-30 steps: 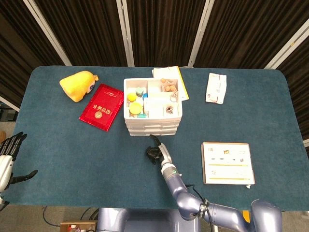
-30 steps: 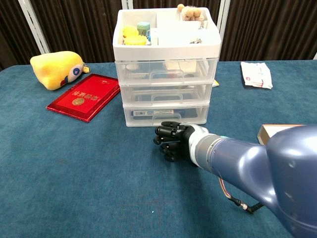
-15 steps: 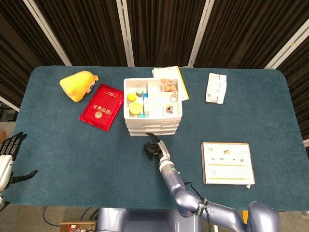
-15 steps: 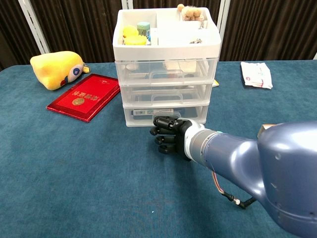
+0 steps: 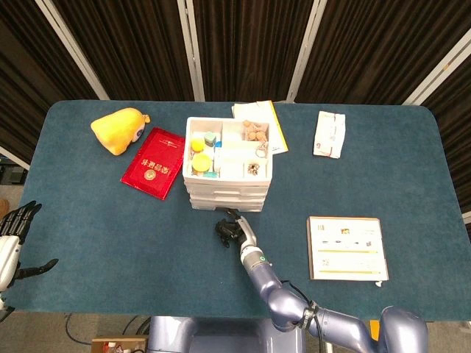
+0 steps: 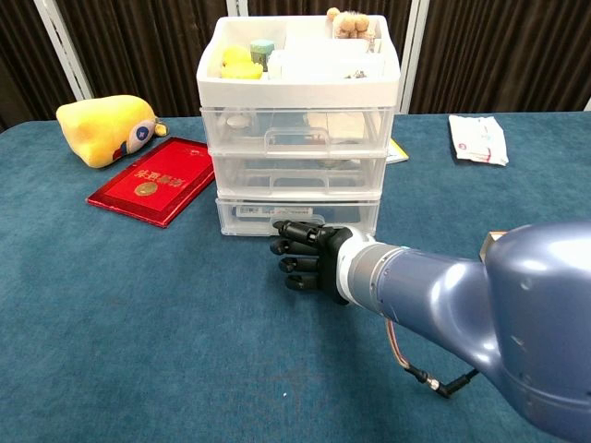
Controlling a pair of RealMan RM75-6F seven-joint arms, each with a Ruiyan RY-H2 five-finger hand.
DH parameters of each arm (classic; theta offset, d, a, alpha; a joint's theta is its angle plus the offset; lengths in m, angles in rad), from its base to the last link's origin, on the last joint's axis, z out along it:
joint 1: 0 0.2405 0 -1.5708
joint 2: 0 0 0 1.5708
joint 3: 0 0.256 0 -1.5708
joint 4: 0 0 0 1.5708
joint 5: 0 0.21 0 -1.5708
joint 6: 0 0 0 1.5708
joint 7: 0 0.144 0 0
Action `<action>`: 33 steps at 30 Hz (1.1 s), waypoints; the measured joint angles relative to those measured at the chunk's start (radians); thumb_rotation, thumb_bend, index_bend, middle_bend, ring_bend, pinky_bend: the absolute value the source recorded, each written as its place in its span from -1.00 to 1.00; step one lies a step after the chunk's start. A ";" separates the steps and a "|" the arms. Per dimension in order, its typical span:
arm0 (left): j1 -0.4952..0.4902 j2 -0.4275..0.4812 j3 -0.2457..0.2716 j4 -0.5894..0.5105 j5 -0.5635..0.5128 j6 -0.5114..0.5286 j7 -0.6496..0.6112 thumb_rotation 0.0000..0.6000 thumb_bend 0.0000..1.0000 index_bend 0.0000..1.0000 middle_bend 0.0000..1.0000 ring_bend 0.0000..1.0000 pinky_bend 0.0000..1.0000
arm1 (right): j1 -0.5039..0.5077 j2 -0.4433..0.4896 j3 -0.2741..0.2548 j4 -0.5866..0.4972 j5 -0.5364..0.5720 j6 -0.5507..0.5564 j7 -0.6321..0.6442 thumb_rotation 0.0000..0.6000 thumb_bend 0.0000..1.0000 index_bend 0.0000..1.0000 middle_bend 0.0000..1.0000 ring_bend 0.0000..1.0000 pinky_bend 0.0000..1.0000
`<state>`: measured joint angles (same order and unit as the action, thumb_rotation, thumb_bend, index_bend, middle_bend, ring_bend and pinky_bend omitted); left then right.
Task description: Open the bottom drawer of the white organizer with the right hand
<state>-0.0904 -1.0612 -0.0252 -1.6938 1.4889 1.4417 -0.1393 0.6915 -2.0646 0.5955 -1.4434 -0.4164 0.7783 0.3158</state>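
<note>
The white organizer (image 5: 224, 163) (image 6: 297, 129) stands mid-table, three clear drawers under an open top tray of small items. Its bottom drawer (image 6: 297, 214) looks slightly open, just out past the frame. My right hand (image 5: 229, 229) (image 6: 307, 256) is right in front of it with the fingers curled, and the uppermost fingers (image 6: 294, 227) hook at the drawer's handle in the chest view. My left hand (image 5: 15, 237) hangs off the table's left edge with its fingers spread and nothing in it.
A yellow plush toy (image 5: 119, 129) and a red booklet (image 5: 156, 162) lie left of the organizer. Papers (image 5: 259, 110) sit behind it, a white packet (image 5: 329, 134) lies at the back right, and a white printed card (image 5: 346, 248) lies at the front right.
My right hand moved up to the bottom drawer's handle. The whole organizer then slid left and toward me, while the drawer began to come out of its frame.
</note>
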 measured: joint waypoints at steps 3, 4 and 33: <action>0.001 -0.001 0.001 0.000 0.002 0.001 0.003 1.00 -0.89 -1.00 -1.00 -1.00 -1.00 | -0.012 0.010 -0.010 -0.021 0.003 0.002 0.002 1.00 0.58 -0.46 0.60 0.61 0.77; 0.001 -0.001 0.001 0.000 0.002 0.001 0.003 1.00 -0.89 -1.00 -1.00 -1.00 -1.00 | -0.018 0.016 -0.016 -0.032 0.005 0.002 0.002 1.00 0.58 -0.46 0.60 0.61 0.77; 0.006 0.001 0.001 -0.017 -0.018 -0.004 -0.018 1.00 -0.89 -1.00 -1.00 -1.00 -1.00 | -0.136 0.171 -0.322 -0.374 -0.363 0.270 -0.266 1.00 0.54 -0.94 0.48 0.49 0.64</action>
<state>-0.0847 -1.0603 -0.0246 -1.7109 1.4706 1.4372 -0.1575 0.5551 -1.8938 0.2737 -1.8179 -0.7795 1.0486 0.0494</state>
